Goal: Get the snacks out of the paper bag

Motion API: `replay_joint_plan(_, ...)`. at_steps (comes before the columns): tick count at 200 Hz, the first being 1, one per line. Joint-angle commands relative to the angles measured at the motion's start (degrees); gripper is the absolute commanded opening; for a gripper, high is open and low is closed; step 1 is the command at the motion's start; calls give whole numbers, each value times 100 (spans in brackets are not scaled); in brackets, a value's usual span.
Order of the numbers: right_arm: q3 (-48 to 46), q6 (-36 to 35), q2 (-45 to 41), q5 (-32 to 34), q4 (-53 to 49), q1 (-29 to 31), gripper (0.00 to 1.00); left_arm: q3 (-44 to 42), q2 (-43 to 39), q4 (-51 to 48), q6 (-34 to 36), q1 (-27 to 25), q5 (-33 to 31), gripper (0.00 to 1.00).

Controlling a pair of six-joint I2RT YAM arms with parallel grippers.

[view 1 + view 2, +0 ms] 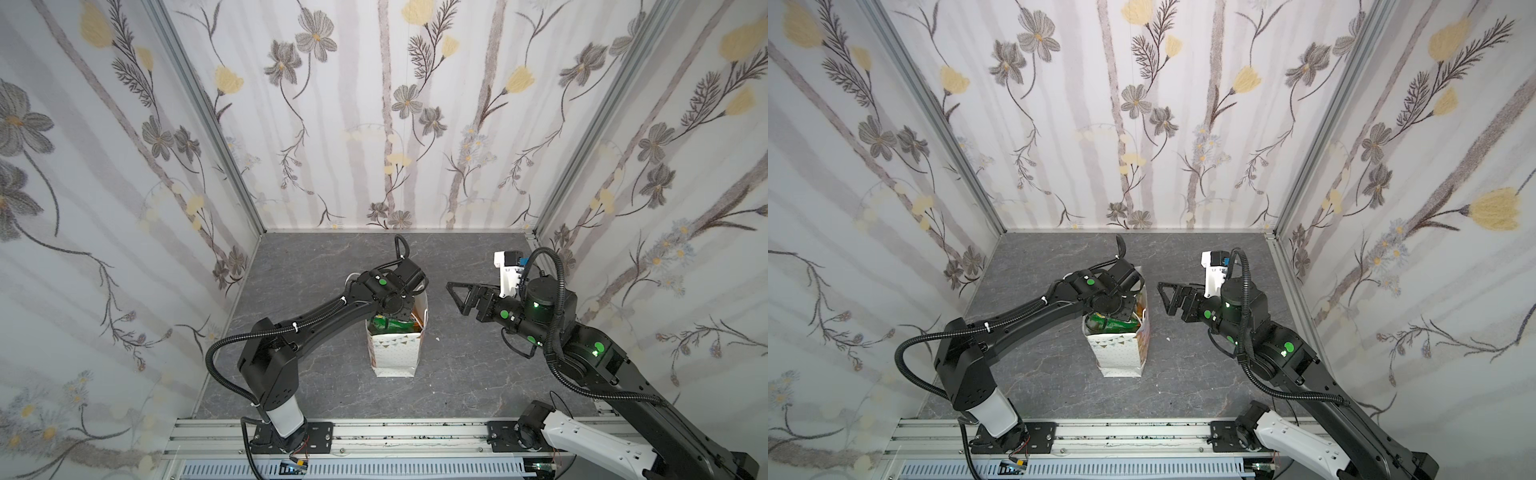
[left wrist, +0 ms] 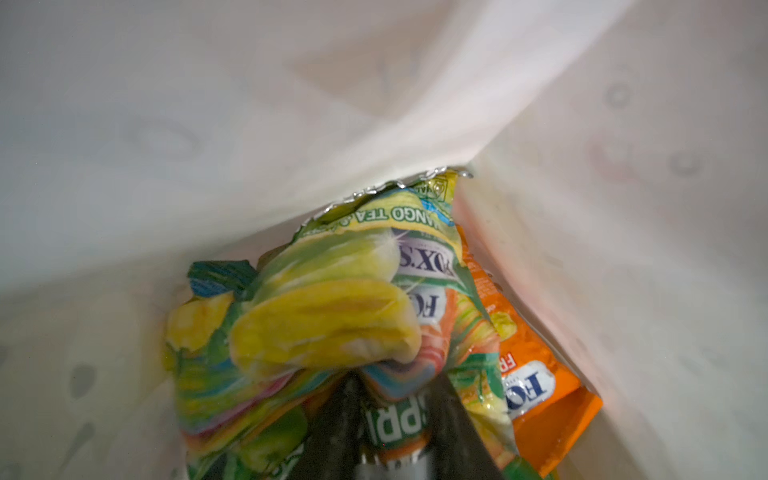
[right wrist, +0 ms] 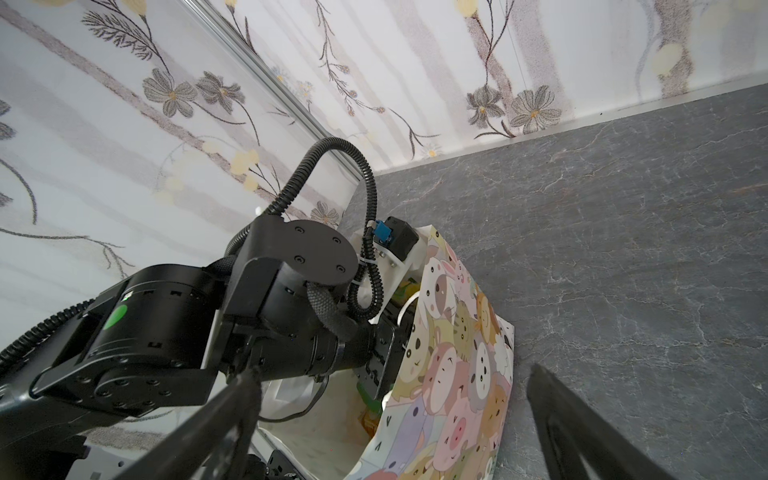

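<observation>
Closest to the lens in the left wrist view are the two dark fingers of the left gripper (image 2: 397, 376). They are drawn close together, with crinkled film bunched between and over their tips. It looks like a pinch on the green-yellow packet (image 2: 324, 324), though a second wrapper may be caught in the same fold.

That packet lies on top of the pile. Its long axis runs from the fingers to its crimped end, which points into a corner crease of the paper bag (image 1: 392, 357). How steeply it leans I cannot tell. An orange packet (image 2: 536, 374) stands just beside it, pressed flat against the bag wall, and more wrappers show underneath.

In both top views the bag stands upright in the middle of the table (image 1: 478, 374), mouth up, so its long axis is vertical. Its bunting side faces the near edge, and its cartoon-animal face is turned right. No packet lies outside it, so I judge this to be the first grasp, with the whole unloading ahead.

Taking the packet out calls for a straight lift through the mouth, slow enough that the light bag neither rises nor tips.

To the right of the bag and clear of it, the right gripper (image 1: 456, 296) hangs with its jaws spread wide and holds nothing. It points left at the bag and is well placed to steady it.

Floral wallpaper (image 1: 395, 124) closes in the left, far and right sides.
</observation>
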Motion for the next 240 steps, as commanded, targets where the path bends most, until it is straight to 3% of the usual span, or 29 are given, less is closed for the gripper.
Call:
replay_joint_plan(1,-33,43,-4,-47,201,0,99,-48,47,-243,-87,0,168,19)
replay_joint_plan(44,-32,43,11,-92,183,-15,99,-5,-99,-230,-87,2,289,0)
replay_joint_plan(240,8,90,-24,-58,171,-25,99,766,-645,-510,16,2,-189,0)
